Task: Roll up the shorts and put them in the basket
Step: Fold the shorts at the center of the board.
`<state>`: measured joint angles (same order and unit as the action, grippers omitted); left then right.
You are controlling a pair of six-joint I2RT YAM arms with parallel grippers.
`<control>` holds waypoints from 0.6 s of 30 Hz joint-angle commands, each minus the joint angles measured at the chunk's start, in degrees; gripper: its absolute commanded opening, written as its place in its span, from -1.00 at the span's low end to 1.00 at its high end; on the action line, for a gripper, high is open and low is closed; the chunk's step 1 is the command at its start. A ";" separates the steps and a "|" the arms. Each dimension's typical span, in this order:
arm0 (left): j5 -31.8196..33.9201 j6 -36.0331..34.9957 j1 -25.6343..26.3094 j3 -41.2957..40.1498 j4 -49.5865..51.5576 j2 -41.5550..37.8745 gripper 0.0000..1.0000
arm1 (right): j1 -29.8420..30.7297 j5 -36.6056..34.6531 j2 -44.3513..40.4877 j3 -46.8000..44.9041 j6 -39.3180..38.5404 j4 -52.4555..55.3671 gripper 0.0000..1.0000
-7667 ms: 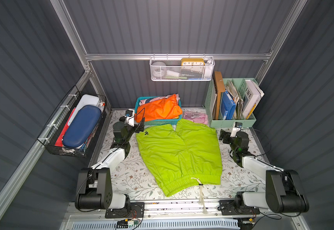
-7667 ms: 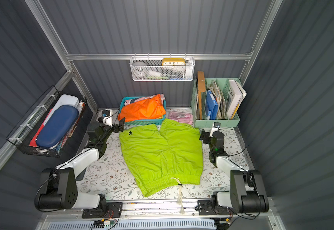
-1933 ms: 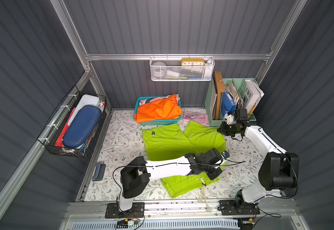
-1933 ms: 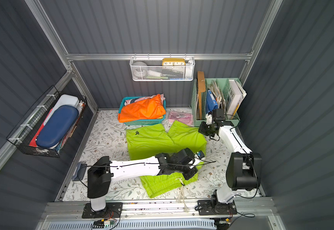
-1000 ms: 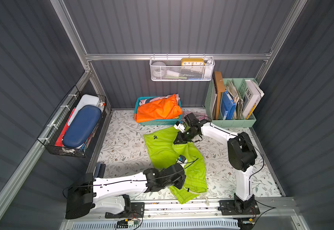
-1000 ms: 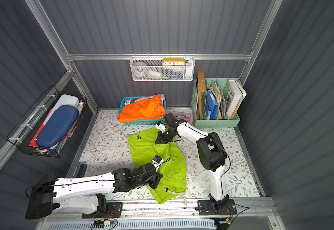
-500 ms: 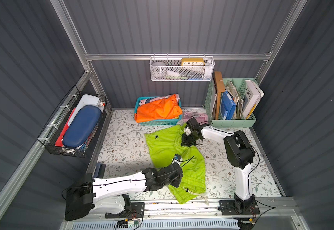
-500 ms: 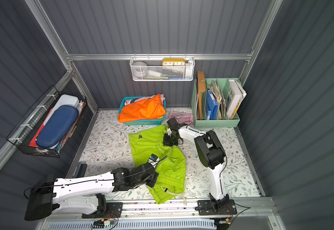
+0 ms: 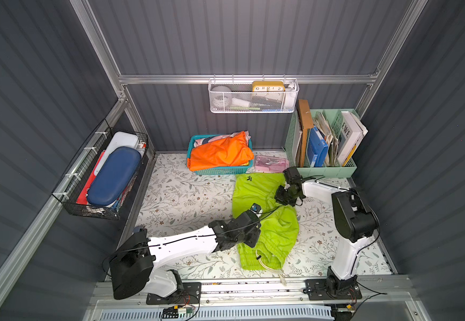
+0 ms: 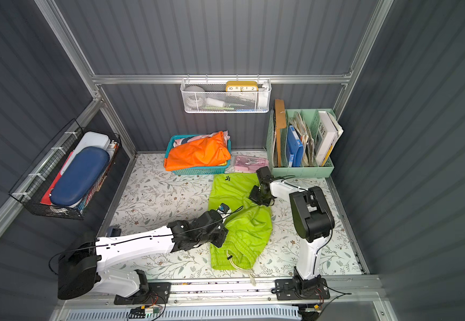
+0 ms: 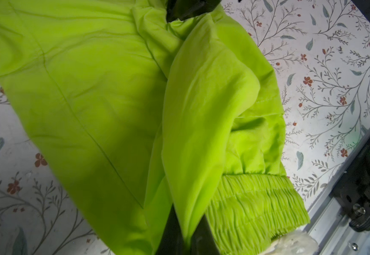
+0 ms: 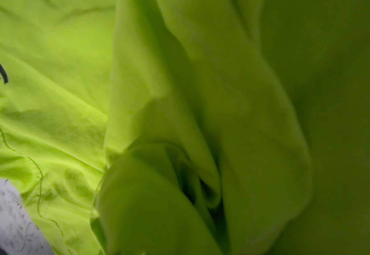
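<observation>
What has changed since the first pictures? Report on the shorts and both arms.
The shorts, first spread flat, are now folded lengthwise, the right half brought over the left. Both arms left their parked spots: the left gripper pinches fabric near the waistband, the right gripper nearer the hems. The orange garment in its basket stayed put.

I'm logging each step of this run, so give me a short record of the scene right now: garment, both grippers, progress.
garment: bright lime-green fabric shorts, doubled lengthwise into a narrow strip on the floral-print mat
waistband: gathered elastic waistband at the end nearest the arm bases
left gripper: shut, pinching a fold beside the waistband
right gripper: shut on fabric at the leg end
progress: no roll started
</observation>
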<state>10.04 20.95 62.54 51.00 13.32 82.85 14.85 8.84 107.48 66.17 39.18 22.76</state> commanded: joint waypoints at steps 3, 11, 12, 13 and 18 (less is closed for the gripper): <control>-4.20 -5.58 -0.84 3.31 -0.39 2.20 -1.00 | -1.41 -7.79 -8.28 -5.43 -2.67 1.65 -1.00; -10.09 -3.56 -0.92 0.39 -1.55 -1.24 -1.00 | 0.84 -8.51 -13.42 3.63 -11.64 7.98 -1.00; -10.57 -2.98 -0.95 0.04 -1.55 -1.62 -1.00 | 0.96 -7.80 -13.29 4.91 -12.21 8.17 -1.00; -10.98 -2.28 -0.93 -0.33 -1.38 -1.96 -1.00 | 1.26 -6.98 -13.01 6.86 -12.78 8.83 -1.00; -11.32 1.26 -0.85 -3.44 -0.94 -4.63 -1.00 | 3.16 -2.90 -9.31 16.58 -15.28 12.29 -1.00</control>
<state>0.38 19.35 61.87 49.60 11.75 80.47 16.93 3.29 95.98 78.08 27.05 31.83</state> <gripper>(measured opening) 0.081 0.044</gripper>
